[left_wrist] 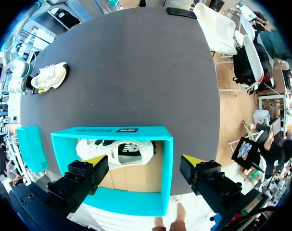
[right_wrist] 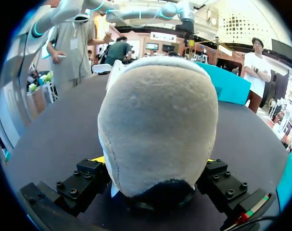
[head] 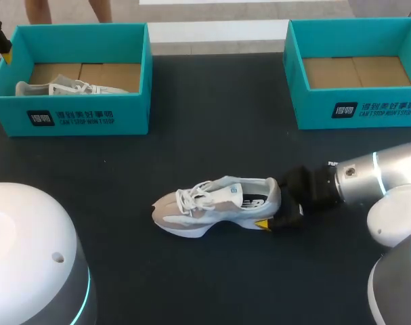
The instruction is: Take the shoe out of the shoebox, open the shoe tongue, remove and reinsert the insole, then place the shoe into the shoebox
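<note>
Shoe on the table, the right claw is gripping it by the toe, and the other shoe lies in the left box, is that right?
No. The right claw grips the shoe on the table by its heel, not its toe, as the head view shows. The other shoe does lie in the left box.

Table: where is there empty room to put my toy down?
The table is bare between the left box and the right box, and nearer me than the white shoe. The right box is empty too. Crowded: the shoe's heel, gripped by my right hand, and the left box, holding the other shoe under my left hand.
</note>
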{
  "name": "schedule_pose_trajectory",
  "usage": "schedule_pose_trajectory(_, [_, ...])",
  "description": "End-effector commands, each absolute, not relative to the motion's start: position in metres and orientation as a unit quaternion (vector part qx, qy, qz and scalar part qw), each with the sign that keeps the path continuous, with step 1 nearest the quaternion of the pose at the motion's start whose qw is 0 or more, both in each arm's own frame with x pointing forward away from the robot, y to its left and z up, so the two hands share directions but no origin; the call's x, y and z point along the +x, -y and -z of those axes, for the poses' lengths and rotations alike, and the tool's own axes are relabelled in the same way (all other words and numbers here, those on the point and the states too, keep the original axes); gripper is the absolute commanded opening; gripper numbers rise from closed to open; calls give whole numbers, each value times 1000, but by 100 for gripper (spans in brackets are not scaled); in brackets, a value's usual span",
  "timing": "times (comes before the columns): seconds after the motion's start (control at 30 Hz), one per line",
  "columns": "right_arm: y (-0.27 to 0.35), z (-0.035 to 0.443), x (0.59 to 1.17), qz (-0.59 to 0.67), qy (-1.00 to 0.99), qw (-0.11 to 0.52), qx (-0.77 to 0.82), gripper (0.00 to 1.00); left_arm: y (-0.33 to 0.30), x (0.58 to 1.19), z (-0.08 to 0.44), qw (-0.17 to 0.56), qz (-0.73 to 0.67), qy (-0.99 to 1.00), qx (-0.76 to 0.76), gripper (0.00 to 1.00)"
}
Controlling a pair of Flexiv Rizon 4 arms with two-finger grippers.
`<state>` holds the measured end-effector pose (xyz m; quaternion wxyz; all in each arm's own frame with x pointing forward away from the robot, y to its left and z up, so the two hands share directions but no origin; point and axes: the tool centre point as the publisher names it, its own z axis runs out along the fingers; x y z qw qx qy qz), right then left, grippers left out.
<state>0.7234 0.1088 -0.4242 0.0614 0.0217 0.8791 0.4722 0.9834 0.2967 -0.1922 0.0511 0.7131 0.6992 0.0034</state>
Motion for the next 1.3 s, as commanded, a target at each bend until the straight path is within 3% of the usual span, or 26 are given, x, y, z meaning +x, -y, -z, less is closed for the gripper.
schedule_pose_trajectory(0.03, [-108, 424, 724, -471, -880, 61, 22, 0, -297, 983, 192, 51, -5, -699, 713, 100])
schedule_pose_trajectory(0.2, [-108, 424, 724, -471, -880, 61, 22, 0, -259, 970, 175, -7, -20, -804, 594, 100])
schedule_pose_trajectory(0.33, [-108, 424, 724, -471, -880, 61, 22, 0, -231, 977, 171, -84, -95, -962, 241, 100])
schedule_pose_trajectory(0.4, [-108, 424, 724, -471, -880, 61, 22, 0, -230, 958, 172, -74, -105, -991, 35, 100])
schedule_pose_trajectory(1.0, [-108, 424, 724, -471, -880, 61, 22, 0, -230, 958, 172, -74, -105, -991, 35, 100])
schedule_pose_trajectory(1.3, [-108, 424, 724, -471, -880, 61, 22, 0, -169, 906, 160, -67, -3, -977, -203, 100])
